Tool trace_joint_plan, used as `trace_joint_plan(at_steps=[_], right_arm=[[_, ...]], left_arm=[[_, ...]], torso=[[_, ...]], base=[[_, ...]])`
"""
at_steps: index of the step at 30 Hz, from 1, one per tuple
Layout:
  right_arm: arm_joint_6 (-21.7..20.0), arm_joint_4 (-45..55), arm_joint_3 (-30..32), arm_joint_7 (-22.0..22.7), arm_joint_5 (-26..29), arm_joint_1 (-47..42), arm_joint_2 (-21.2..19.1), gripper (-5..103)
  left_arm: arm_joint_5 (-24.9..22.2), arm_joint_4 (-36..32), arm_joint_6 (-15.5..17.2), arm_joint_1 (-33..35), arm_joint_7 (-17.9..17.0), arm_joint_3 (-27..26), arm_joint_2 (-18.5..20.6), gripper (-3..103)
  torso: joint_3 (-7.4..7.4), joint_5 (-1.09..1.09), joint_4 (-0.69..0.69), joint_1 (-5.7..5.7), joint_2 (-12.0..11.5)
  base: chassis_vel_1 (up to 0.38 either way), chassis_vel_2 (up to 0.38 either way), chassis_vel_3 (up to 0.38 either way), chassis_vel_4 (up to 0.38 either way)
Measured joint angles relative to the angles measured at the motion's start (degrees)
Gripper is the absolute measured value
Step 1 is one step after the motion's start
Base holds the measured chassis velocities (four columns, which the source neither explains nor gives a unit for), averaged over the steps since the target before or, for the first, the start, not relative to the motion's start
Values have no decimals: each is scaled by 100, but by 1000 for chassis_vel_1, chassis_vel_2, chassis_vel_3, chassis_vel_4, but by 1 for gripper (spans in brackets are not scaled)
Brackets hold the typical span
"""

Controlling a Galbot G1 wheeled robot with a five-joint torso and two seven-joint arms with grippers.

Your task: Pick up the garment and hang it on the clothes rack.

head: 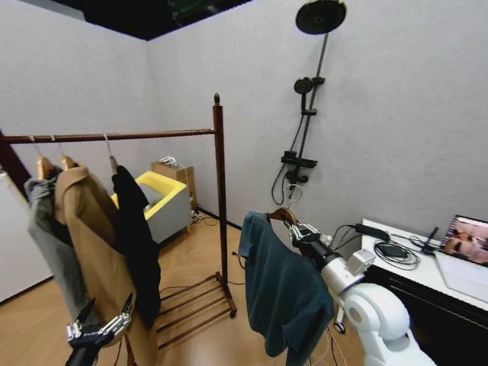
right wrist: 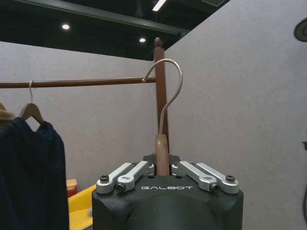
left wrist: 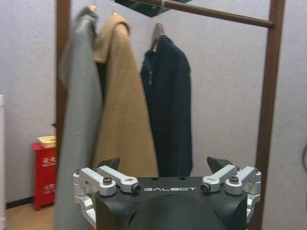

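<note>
Right wrist view put the nearest thing first: the right gripper (right wrist: 162, 165) was clamped on the neck of the wooden hanger (right wrist: 162, 154), whose thin metal hook (right wrist: 168, 91) curved up in front of the rack. In the head view that gripper (head: 296, 227) held the garment (head: 282, 293) out at the right, well apart from the clothes rack (head: 219, 198) and lower than its horizontal bar (head: 114, 136). By my reading, the pick-up was done and the hanging was not; the hook remained to be lifted over the bar, in the free stretch near the right post.

The garment was a soft, matte teal cloth falling in loose folds. The left gripper (head: 97, 326) hung low at the left, its fingers spread wide and holding nothing. Farther off, the rack was smooth, dark reddish-brown wood with square-edged posts and a slatted low shelf (head: 194, 305). On the bar hung a grey jacket (head: 49, 236), a tan coat (head: 95, 259) of thick weave and a black coat (head: 139, 244).
</note>
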Motion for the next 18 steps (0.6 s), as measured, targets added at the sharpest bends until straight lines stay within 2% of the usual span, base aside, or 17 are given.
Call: trace_joint_plan(at_steps=[18], right_arm=[[136,-196,-42,223,-196,55,98,9]], left_arm=[[0,0,0,0,0,0,0,100]], torso=[[0,0,2,0,0]], base=[[115,107,114,109]])
